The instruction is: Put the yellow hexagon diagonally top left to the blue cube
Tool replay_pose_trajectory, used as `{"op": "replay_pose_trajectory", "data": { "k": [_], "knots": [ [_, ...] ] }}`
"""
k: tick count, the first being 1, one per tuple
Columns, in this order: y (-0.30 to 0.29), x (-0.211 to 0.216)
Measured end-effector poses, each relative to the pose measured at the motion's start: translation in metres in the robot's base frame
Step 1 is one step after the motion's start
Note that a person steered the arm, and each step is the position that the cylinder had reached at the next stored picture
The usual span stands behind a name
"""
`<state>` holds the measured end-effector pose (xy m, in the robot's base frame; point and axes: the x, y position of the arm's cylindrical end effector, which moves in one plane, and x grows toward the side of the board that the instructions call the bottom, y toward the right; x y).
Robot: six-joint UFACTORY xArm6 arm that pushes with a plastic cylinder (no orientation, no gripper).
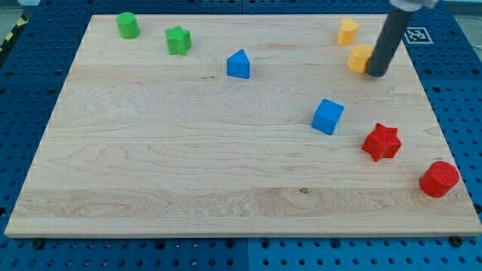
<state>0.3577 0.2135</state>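
My tip (376, 74) rests on the board near the view's top right, touching the right side of a yellow block (359, 57) that looks like the hexagon; the rod hides its right edge. A second yellow block (347, 31) stands just above it, toward the view's top. The blue cube (328, 116) lies below and to the left of my tip, about a block's width or two away from the yellow hexagon.
A blue triangular block (238, 64) sits at top centre. A green cylinder (127, 25) and a green star (178, 40) are at top left. A red star (382, 141) and a red cylinder (439, 178) are at lower right. The wooden board (151, 165) lies on a blue perforated table.
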Motion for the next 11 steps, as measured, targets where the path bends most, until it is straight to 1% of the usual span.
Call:
{"op": "replay_pose_trajectory", "data": {
  "k": [2, 3, 4, 5, 6, 7, 8, 10, 11],
  "knots": [
    [0.039, -0.054],
    [0.006, -0.060],
    [-0.030, -0.033],
    [-0.048, 0.023],
    [-0.052, 0.021],
    [-0.052, -0.021],
    [-0.055, -0.039],
    [-0.061, 0.009],
    [-0.061, 0.014]
  ]
}}
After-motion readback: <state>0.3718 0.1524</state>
